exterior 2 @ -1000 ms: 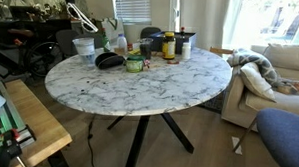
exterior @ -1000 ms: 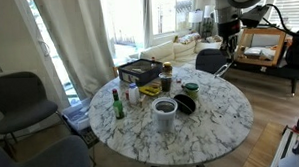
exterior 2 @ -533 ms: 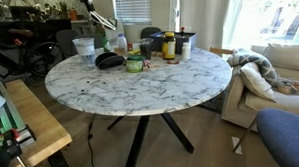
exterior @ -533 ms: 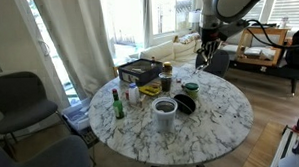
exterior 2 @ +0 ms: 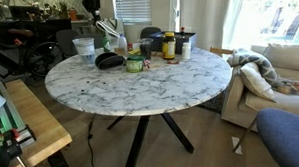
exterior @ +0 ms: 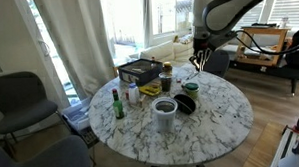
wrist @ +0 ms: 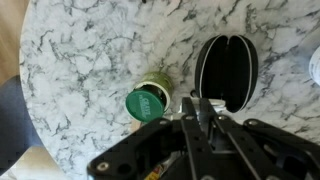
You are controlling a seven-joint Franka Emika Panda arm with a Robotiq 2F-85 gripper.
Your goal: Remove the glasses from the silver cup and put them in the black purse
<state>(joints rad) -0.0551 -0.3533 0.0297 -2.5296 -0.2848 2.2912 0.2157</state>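
Observation:
The silver cup [exterior: 165,112] stands on the round marble table [exterior: 216,131], and it also shows in an exterior view [exterior 2: 84,48]. The glasses are too small to make out in it. The black purse [exterior: 184,103] lies open right beside the cup, and in the wrist view it is an oval with a lighter rim [wrist: 227,68]. My gripper [exterior: 196,62] hangs well above the table's far side, over the green-lidded jar [wrist: 147,102] and the purse. In the wrist view my gripper [wrist: 195,102] has its fingers close together, with a thin pale thing held between them.
A black rectangular box [exterior: 139,70] and several small bottles [exterior: 117,103] stand on the table's far left. More bottles [exterior 2: 169,44] show in an exterior view. Chairs [exterior: 25,98] stand round the table and a sofa [exterior 2: 280,73] is nearby.
The arm has swung in from beyond the table's edge and now hangs above the jar and the purse. The things on the table have not moved.

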